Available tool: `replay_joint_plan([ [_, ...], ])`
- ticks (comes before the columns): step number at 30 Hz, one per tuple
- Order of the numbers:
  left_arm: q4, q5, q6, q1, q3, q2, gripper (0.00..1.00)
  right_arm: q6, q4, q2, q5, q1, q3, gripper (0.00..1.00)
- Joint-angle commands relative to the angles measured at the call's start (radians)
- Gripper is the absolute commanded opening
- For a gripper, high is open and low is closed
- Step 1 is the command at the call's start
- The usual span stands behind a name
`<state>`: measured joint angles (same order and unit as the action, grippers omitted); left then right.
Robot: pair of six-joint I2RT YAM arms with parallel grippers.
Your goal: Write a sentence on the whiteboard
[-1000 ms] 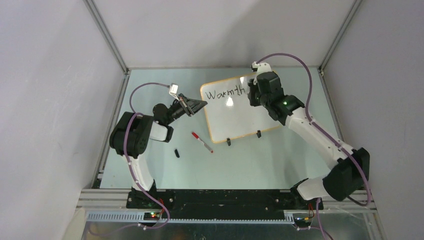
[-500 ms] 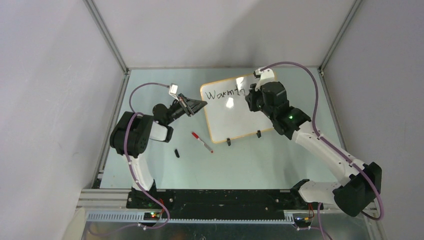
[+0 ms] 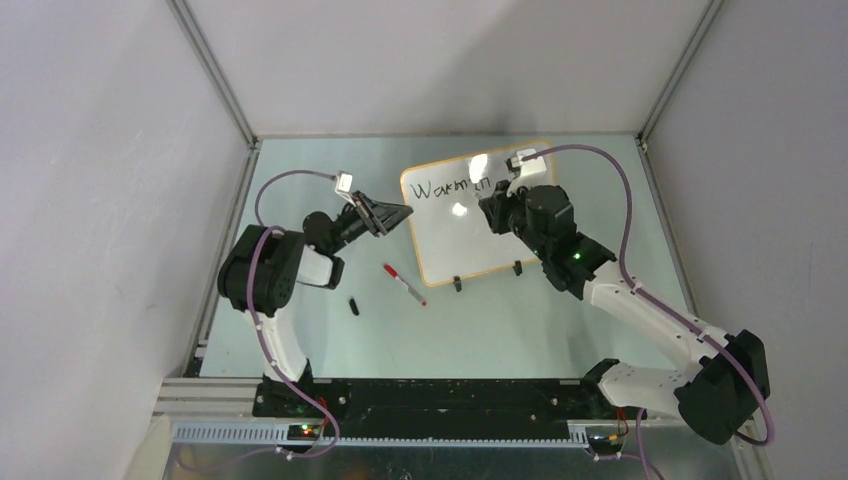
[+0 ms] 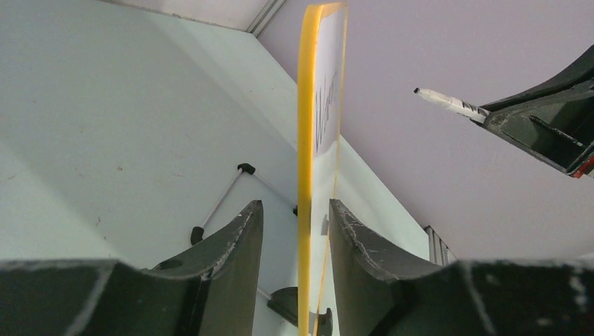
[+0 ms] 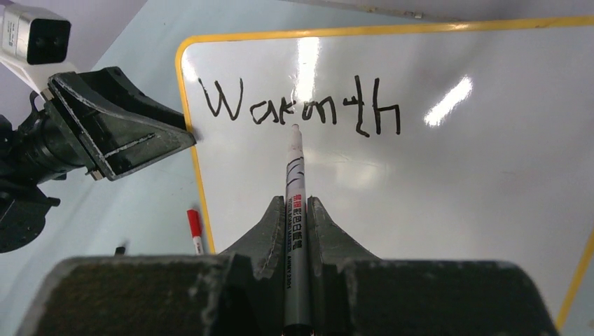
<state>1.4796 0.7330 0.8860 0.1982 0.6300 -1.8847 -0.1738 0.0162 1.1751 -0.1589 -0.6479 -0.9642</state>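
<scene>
**Desk:** Where is the whiteboard (image 3: 470, 245)?

**Photographer:** It is propped on two black clip feet (image 3: 457, 284) at the far middle of the green table (image 3: 520, 330). Its yellow-framed left edge sits inside the left gripper (image 4: 295, 210) — jaws spread, with a gap on either side of the frame.

**Desk:** And the right gripper (image 5: 296, 204)?

**Photographer:** It is pinching a black marker (image 5: 293, 157), tip aimed just under the sentence (image 5: 301, 110) — one word, "Warmth", along the top. From the left wrist, the tip stands clear of the surface. A red-capped marker (image 3: 404, 284) and a small black cap (image 3: 354, 306) lie on the table near the board's lower left corner.
</scene>
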Motion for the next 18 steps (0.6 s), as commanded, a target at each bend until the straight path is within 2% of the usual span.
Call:
replay_joint_plan([
  [1, 0.05, -0.02, -0.033, -0.009, -0.012, 0.043, 0.45, -0.055, -0.134, -0.03, -0.03, -0.025, 0.039, 0.0],
  [8, 0.051, 0.0, -0.016, -0.009, 0.014, 0.023, 0.48, -0.08, -0.213, -0.035, -0.023, -0.045, 0.062, 0.0],
  [12, 0.05, 0.003, -0.01, -0.009, 0.01, 0.026, 0.49, -0.074, -0.201, -0.022, -0.042, -0.047, 0.062, 0.0],
  [18, 0.05, -0.013, -0.015, -0.007, -0.027, 0.048, 0.5, -0.064, -0.203, -0.019, 0.02, -0.052, 0.057, 0.0],
])
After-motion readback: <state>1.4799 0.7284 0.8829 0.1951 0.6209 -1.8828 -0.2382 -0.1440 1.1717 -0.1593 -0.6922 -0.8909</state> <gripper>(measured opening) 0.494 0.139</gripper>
